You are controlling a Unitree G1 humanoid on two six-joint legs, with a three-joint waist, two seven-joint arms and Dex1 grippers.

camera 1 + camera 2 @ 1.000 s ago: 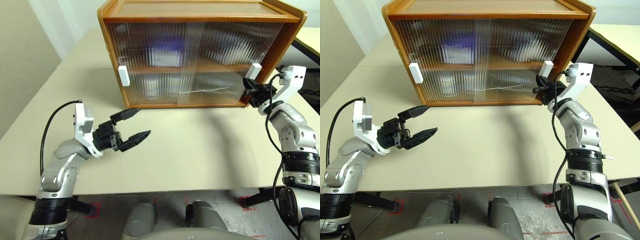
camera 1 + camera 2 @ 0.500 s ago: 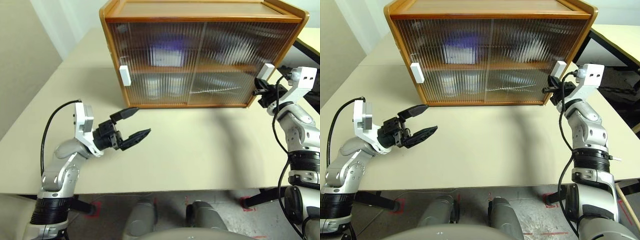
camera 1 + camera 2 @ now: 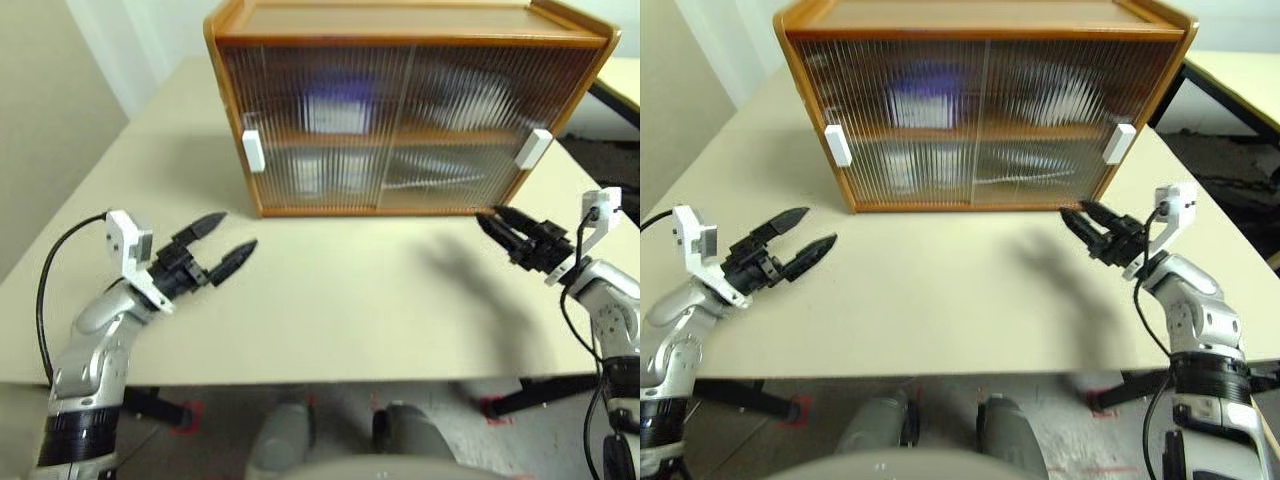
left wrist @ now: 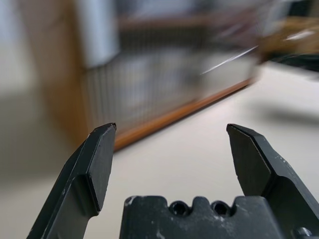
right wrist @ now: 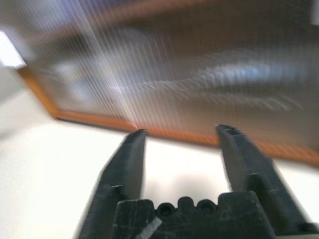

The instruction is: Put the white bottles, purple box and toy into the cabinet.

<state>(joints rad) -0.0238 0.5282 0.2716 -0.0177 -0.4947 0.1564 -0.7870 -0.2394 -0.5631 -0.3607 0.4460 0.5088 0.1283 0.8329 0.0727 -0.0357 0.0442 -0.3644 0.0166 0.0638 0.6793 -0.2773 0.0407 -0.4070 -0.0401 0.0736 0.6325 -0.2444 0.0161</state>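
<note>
Released from the cabinet's (image 3: pixel 400 110) white handle (image 3: pixel 533 148), the right tool (image 3: pixel 500 226) has dropped toward the tabletop (image 3: pixel 340 310), fingers now spread and empty. Left tool (image 3: pixel 222 243) has swung outward, wide open, holding nothing.

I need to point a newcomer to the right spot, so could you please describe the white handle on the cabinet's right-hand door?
Start at the wooden cabinet at the back of the beige table. Its front is two ribbed translucent sliding doors, both closed. The right handle is a small white rectangle at that door's outer edge, by the cabinet's right corner at mid height; it sits tilted, leaning the opposite way to the left handle.
</note>
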